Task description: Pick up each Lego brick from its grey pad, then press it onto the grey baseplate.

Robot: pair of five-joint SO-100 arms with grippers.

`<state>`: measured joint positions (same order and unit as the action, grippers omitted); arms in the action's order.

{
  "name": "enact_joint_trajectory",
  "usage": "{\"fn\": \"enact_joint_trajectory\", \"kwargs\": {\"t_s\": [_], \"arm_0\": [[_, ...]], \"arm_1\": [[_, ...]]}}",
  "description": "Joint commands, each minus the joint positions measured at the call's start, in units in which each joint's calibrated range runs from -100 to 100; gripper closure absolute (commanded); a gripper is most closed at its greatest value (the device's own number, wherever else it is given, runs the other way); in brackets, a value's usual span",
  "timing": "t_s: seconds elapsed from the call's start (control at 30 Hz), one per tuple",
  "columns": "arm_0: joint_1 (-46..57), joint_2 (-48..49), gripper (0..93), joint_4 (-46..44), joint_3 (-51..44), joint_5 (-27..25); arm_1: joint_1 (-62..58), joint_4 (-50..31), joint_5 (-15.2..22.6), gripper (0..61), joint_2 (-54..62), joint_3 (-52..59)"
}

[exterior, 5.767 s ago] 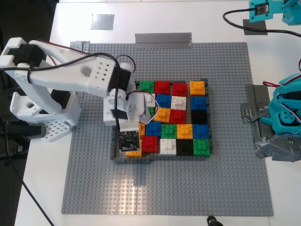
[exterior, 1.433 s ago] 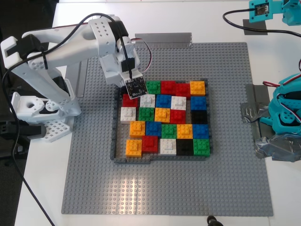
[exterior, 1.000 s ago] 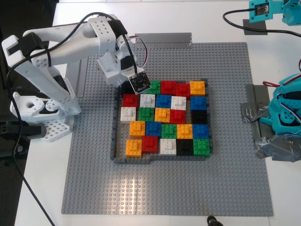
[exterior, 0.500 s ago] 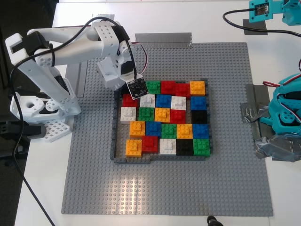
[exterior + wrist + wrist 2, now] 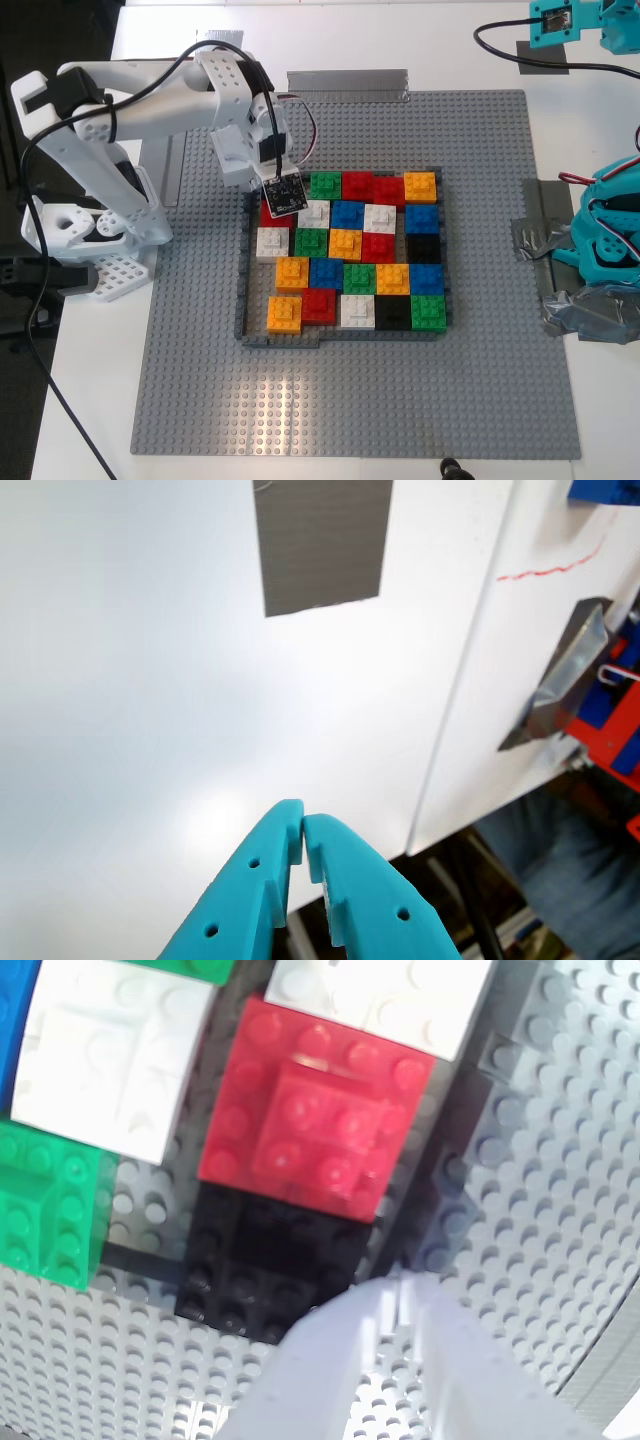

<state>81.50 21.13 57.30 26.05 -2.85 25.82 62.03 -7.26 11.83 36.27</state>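
My second gripper, jaws closed and empty, hangs over the black brick at the mosaic's corner on the grey baseplate, while my first gripper, likewise closed and empty, sits over bare white table near a grey pad bearing no brick.

My second hand, on the white arm, reaches from the exterior view's left, jaws closed and empty. My first hand, teal, is pressed closed too, holding nothing.

A long grey tape strip lies on the white table at twelve o'clock; crumpled grey tape sits at three o'clock.
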Motion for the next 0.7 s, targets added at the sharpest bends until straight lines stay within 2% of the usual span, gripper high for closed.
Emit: {"fn": "enact_joint_trajectory", "kwargs": {"t_s": [0.0,0.33,0.67], "arm_0": [[1.1,1.3,92.7,-0.5,-0.4,-0.3],[1.2,1.3,92.7,-0.5,-0.5,-0.3],[1.2,1.3,92.7,-0.5,-0.5,-0.3]], "arm_1": [[-4.7,-7.3,-0.7,61.3,3.4,-4.4],[-7.1,-10.5,-1.6,61.3,5.4,-7.8],[-7.0,-9.0,-0.8,61.3,6.7,-6.7]]}}
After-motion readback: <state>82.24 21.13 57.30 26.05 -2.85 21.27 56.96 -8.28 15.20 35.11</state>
